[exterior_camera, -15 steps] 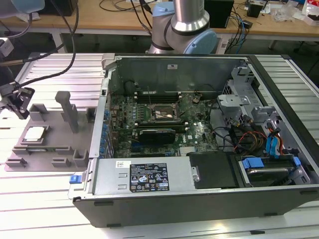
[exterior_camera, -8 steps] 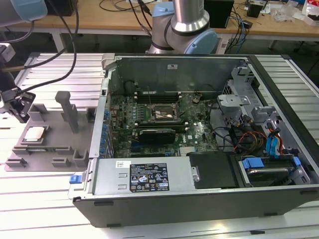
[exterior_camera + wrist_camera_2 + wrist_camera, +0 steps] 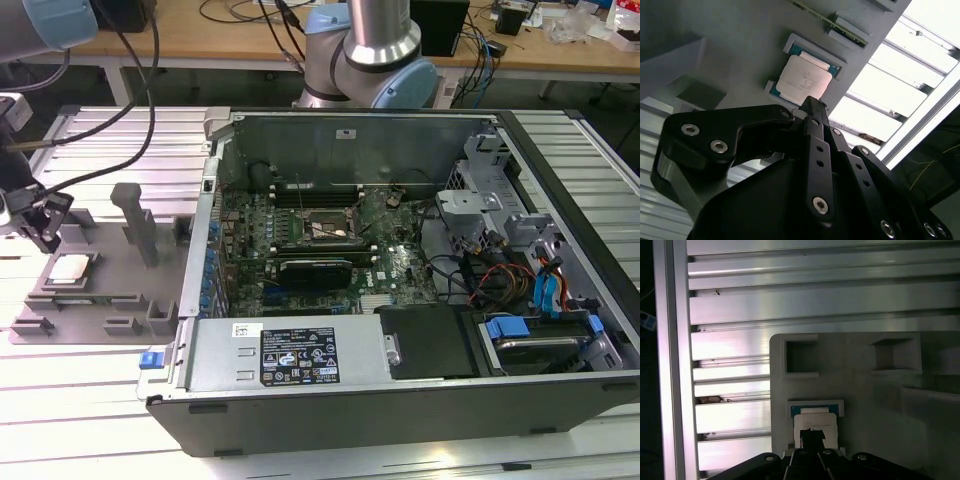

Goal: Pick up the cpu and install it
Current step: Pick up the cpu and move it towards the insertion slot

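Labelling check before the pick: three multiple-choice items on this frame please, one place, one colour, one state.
1. Where is the small square silver-topped cpu? A motherboard socket. B recess in the grey plastic fixture. C wooden bench.
2. The plastic drive-bay clips are: A red. B yellow. C blue.
3. The dark metal computer case is: A open-sided. B closed. C upside down.
Key: B, it lies in the fixture close to the black gripper; C, blue in the exterior view; A, the green motherboard shows inside.

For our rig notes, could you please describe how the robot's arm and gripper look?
The arm is a silver tube with pale blue joint caps and a black cable. The gripper is black, with linked bars and silver screws.
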{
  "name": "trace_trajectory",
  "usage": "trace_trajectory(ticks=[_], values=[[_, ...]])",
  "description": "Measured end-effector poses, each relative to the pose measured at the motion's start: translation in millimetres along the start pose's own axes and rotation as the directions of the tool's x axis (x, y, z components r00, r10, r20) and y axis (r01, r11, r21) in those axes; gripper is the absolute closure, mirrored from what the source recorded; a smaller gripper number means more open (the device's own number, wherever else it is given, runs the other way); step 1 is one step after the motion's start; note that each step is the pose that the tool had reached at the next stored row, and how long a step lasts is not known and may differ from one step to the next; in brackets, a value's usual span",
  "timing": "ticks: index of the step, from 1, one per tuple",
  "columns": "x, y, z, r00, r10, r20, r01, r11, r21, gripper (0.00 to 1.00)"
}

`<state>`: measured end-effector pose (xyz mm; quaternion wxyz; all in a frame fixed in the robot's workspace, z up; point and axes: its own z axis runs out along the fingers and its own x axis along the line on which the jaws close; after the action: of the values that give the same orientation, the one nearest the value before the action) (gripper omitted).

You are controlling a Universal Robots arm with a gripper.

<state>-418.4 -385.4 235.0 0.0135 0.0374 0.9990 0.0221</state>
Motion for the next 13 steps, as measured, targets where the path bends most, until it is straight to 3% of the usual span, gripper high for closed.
trace_trajectory(ticks=[6,13], values=[[-1.2,-12.1,3.7,1.0000,0.000,-0.0002,0.000,1.0000,-0.0001,0.89],[-4.7,-13.3,6.8,1.0000,0.000,-0.0004,0.000,1.0000,0.0000,0.89]])
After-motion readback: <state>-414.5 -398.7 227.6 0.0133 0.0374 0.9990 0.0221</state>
